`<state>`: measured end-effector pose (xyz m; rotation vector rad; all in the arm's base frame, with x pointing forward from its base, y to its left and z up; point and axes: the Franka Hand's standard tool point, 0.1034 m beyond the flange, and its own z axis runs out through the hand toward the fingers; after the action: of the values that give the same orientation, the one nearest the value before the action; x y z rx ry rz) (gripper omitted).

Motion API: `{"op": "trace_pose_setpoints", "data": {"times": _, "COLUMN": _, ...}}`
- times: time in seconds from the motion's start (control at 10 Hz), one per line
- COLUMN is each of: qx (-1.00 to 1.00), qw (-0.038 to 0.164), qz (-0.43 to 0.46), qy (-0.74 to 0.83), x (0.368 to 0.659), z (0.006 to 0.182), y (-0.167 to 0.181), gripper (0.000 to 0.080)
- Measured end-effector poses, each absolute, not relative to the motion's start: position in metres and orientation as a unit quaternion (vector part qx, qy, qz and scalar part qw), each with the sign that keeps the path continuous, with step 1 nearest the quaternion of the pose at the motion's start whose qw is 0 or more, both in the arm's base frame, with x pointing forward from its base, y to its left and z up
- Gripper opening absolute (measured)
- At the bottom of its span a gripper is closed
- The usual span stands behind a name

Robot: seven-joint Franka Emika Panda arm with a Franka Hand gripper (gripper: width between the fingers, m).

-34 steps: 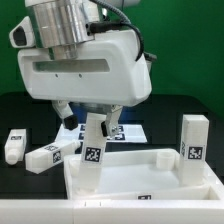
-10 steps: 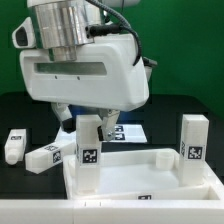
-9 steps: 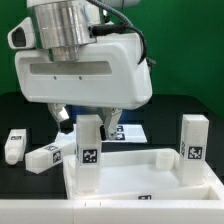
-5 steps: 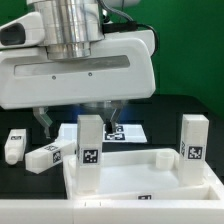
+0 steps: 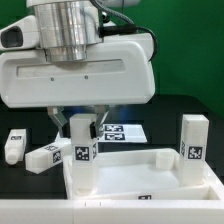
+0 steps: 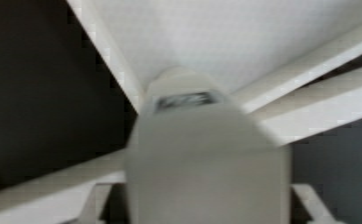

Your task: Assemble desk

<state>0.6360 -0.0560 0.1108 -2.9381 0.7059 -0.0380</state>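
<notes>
One white plastic rectangular tray-like desk top (image 5: 140, 178) lies nearest on the black table (image 5: 190, 108). Two white square-section tagged leg blocks stand in it: the clasped leg block (image 5: 82, 155) toward the exterior view's left, with the gripper (image 5: 80, 122) narrowed onto its top, and the free leg block (image 5: 192, 148) toward the right. Two loose leg blocks (image 5: 47, 156) (image 5: 12, 146) lie on the table beyond, and the one marker board (image 5: 122, 132) is farthest.

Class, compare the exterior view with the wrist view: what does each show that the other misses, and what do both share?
Exterior view only: a second upright leg, two loose legs lying flat, the marker board. Wrist view only: a close, blurred look down the gripped leg's length. Both: that leg, the gripper's fingers on either side of it, and the desk top.
</notes>
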Motion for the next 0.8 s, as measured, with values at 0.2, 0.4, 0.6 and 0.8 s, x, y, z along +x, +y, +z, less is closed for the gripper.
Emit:
{"op": "trace_pose_setpoints", "data": {"times": 0.2, "qx": -0.931, "qw": 0.054, "qz": -0.005, "qy": 0.362, "x": 0.6358, "z": 0.1109, "y": -0.0546, "gripper": 0.0285}}
{"op": "trace_pose_setpoints", "data": {"times": 0.4, "qx": -0.828, "qw": 0.066, "qz": -0.001, "qy": 0.557, "x": 0.6339, "z": 0.1085, "y": -0.0573, "gripper": 0.0285}}
{"op": "trace_pose_setpoints", "data": {"times": 0.6, "qx": -0.770, "qw": 0.073, "qz": 0.008, "qy": 0.634, "x": 0.6333, "z": 0.1079, "y": -0.0611, "gripper": 0.0285}}
{"op": "trace_pose_setpoints", "data": {"times": 0.8, "qx": -0.745, "qw": 0.072, "qz": 0.011, "qy": 0.663, "x": 0.6332, "z": 0.1078, "y": -0.0610, "gripper": 0.0285}}
